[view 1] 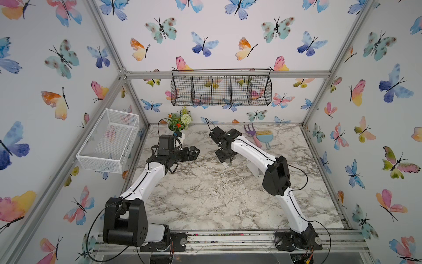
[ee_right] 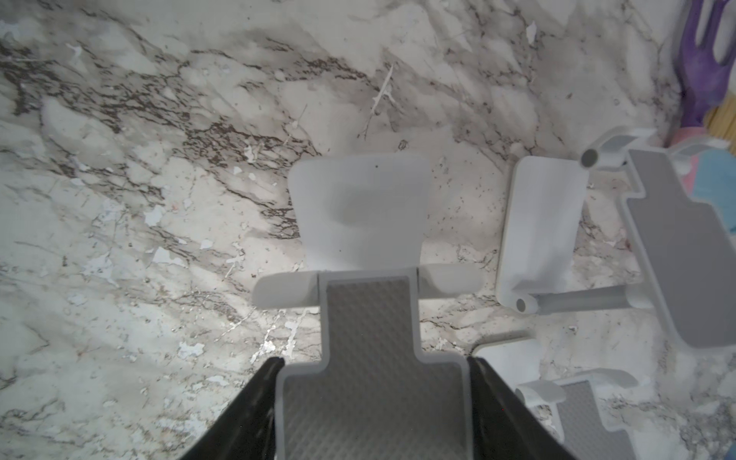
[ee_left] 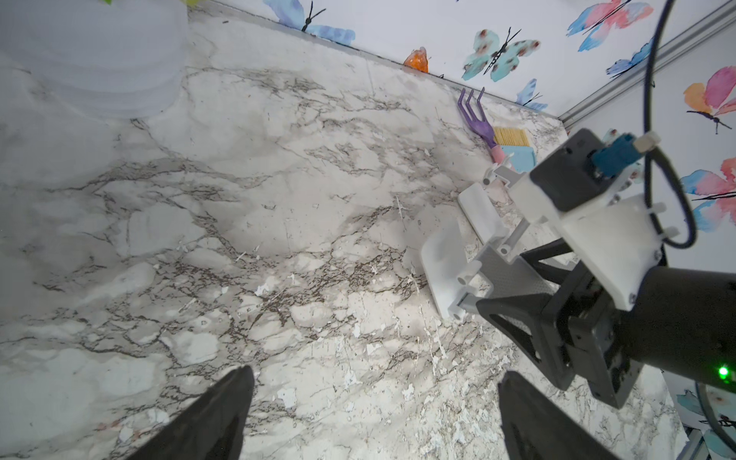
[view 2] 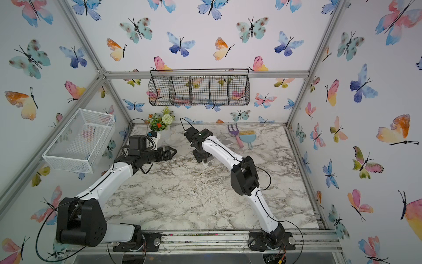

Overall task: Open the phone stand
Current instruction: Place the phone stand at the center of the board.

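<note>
Walls (view 1: pixel 217 34): butterfly paper on three sides with metal frame at the corners; whole only in both top views.
Tabletop (view 1: pixel 205 201): marble, with a wide bare stretch across the front and middle. Back edge meets the wall, side edges run along frame rails. Chipped flecks plain only in the wrist views.
Black wire basket (view 1: pixel 221 90): hung on the back wall above the table; in both top views only.
White mesh basket (view 1: pixel 109 141): on the left wall, beside the table's left edge.
Left gripper (ee_left: pixel 374 418): fingers released and spread wide, nothing between them. Over bare marble near the flower pot (view 1: pixel 179 124), well apart from the stand.
Right gripper (ee_right: pixel 374 362): clenched on the phone stand's ribbed grey plate, one finger on each long side.
Phone stand (ee_right: pixel 358 207): mid-table toward the back, white flap hinged outward. Contact with the marble cannot be told; from above, mostly hidden under the gripper.
Second stand (ee_right: pixel 541 227): unfolded, lying just beside it.
Third stand (ee_right: pixel 577 410): near; plain only from the right wrist.
Purple fork (view 1: pixel 250 130), blue brush (view 1: pixel 263 137): side by side near the back edge.
</note>
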You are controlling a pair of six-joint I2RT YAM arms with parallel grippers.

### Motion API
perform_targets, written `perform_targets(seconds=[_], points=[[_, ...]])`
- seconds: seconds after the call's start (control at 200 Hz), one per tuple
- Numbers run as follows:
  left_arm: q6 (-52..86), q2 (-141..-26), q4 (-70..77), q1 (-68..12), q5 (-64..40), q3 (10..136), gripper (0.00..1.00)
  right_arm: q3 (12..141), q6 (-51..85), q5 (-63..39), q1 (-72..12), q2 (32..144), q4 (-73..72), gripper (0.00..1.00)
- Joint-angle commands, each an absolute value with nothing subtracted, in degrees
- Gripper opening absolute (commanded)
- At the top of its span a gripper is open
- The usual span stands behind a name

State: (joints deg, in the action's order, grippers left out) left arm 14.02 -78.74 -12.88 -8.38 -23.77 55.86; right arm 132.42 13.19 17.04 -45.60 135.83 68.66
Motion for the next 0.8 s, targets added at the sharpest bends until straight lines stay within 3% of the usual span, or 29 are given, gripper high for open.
perform_targets(seconds=[0.0, 0.435, 0.796], points=[[14.2, -76.7, -14.0, -8.8, -23.2, 55.6, 0.98, 135.0, 15.9, 20.8, -44.1, 137.5, 73.8, 0.45], [14.5, -77.4, -13.9, -9.7, -24.2, 55.5, 0.98, 139.1, 15.6, 20.0, -43.0, 138.0, 72.6, 0.98], [14.4, -75.6, -13.8, -9.9, -21.7, 54.8, 0.98, 139.2, 16.1, 20.1, -42.5, 131.9, 67.9, 0.99]])
